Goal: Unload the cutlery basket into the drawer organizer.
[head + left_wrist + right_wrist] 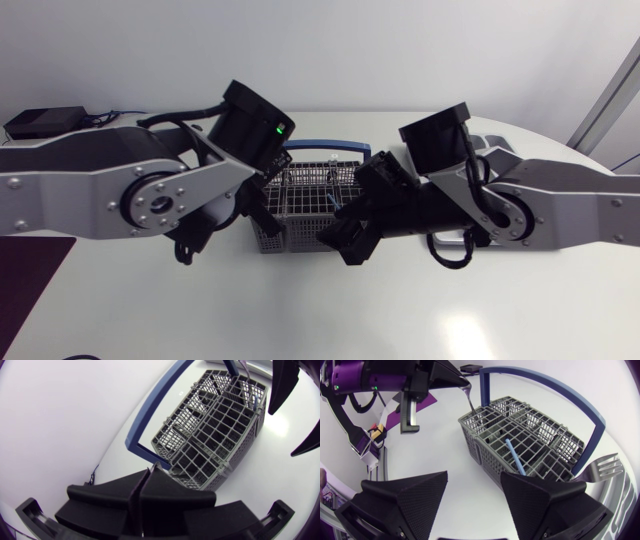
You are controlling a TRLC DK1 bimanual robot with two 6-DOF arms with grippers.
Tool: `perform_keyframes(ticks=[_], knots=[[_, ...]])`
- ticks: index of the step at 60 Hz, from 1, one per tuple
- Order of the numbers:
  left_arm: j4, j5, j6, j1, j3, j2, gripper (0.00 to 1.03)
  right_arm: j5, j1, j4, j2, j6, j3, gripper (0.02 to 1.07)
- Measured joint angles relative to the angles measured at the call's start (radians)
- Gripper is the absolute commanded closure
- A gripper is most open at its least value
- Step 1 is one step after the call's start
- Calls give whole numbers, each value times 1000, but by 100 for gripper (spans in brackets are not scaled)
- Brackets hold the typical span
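clenching my left fingers [107,497] wedge against wedge, i seem to have the top of a silver piece [468,395] of cutlery pinched at their tips. the right wrist view shows it there, though my own left wrist view hides it. the piece stands close to upright, its long axis running from my tips down into a corner compartment of the cutlery basket [487,457], at the end of the basket nearest those fingers. i cannot tell whether it is a spoon or something else. as i judge it, the coming move turns on that axis: pull straight up out of the basket before carrying anything sideways, since an early tilt could catch the lower end on the lattice.

my right fingers [410,502] are spread wide with nothing in them, hovering just off the basket's long side. ahead of them, in line with the gap between the wedges, a blue piece [516,457] leans in a compartment on that side. my right arm is the nearer one to it.

a fork [602,467] stands in the basket, at the end farthest from my left fingers, by the foot of the arched blue handle [545,382]. the basket stands on the white desk [300,310] between my two arms. i cannot make out the drawer organizer for sure.
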Motion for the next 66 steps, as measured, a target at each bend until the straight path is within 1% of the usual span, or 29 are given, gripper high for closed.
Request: perform_keyframes(ticks=[14,21,27,39,42,46,52,60,66], knots=[[-5,-1,48,-2,0,-90,86,4,23,32,46,0,27,30],[-41,11,48,-9,1,-140,86,23,40,36,58,0,42,30],[-85,33,47,-15,9,-166,86,30,48,40,58,-1,48,30],[-164,108,1,-17,50,-199,85,99,73,54,32,-20,50,30],[-180,143,-16,-16,63,-209,85,115,80,57,11,-23,50,30],[-204,222,-49,-2,85,-216,85,136,89,70,-30,-26,45,30],[-224,405,-107,63,116,-220,85,158,94,77,-92,-35,34,30],[-226,626,-177,156,133,-220,85,179,94,77,-145,-44,9,30],[-213,743,-216,196,133,-220,85,200,99,77,-179,-45,-17,30]])
